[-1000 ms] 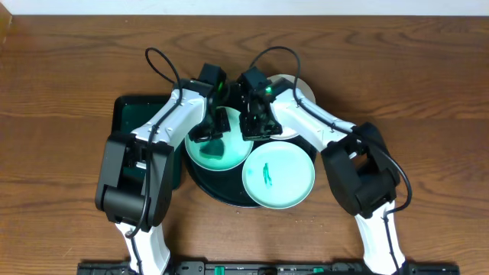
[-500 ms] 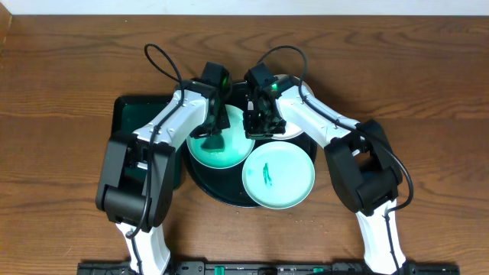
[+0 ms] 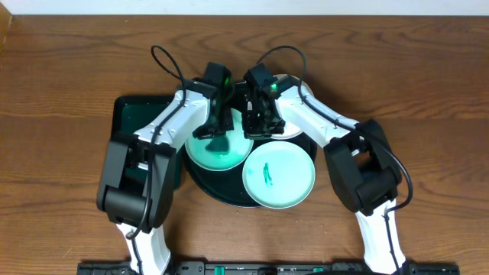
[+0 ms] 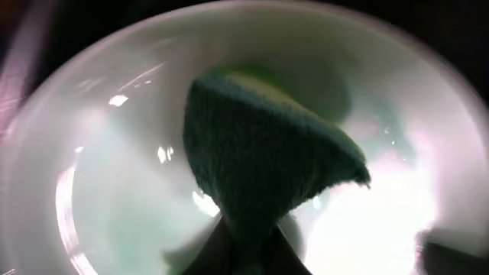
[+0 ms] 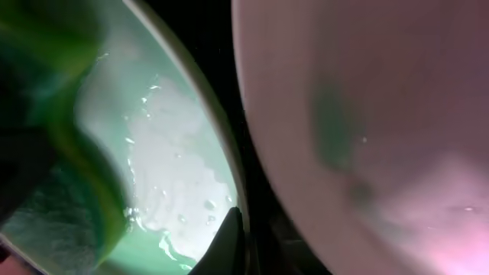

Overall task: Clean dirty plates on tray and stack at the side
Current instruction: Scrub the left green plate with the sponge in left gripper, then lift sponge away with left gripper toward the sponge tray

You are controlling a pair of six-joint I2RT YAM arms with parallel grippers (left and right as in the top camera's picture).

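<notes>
The black tray [image 3: 205, 183] holds three plates. My left gripper [image 3: 215, 131] is shut on a dark green sponge [image 4: 260, 153] and presses it into the wet left plate [image 3: 205, 158], which fills the left wrist view [image 4: 114, 168]. My right gripper [image 3: 254, 130] pinches that plate's right rim [image 5: 183, 160]; one finger [image 5: 231, 241] shows on the rim. The front plate [image 3: 289, 182] has a teal smear at its centre. A third plate [image 3: 290, 128] lies behind, mostly under my right arm; it shows a faint smear in the right wrist view [image 5: 367, 114].
A rectangular dark tray [image 3: 126, 114] lies left of the round tray, partly under my left arm. Both arms cross over the back of the round tray. Brown wood tabletop [image 3: 428, 92] surrounds everything.
My left gripper has barely moved the sponge on the left plate. My right gripper stays at the plate's rim.
</notes>
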